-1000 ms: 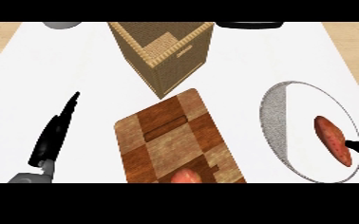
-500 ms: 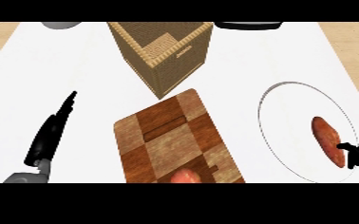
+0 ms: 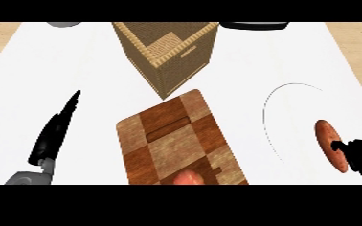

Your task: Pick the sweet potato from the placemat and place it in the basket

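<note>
Rests left hand (image 3: 55, 133) released, fingers straight, on counter (image 3: 283, 52). Cannot tell right hand's (image 3: 346, 148) grip, over plate (image 3: 297, 119). Shows sweet potato (image 3: 187, 178) on placemat (image 3: 170, 134), short of basket (image 3: 180, 64).

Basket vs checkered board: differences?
The basket is tan, woven and tall with an open top; the checkered board is brown wood and flat. The basket stands farther back; the board lies nearer, with an orange-pink item at its near edge. Both rest on the counter.

A single head view looks steeply down, close over the white counter (image 3: 92, 76).
</note>
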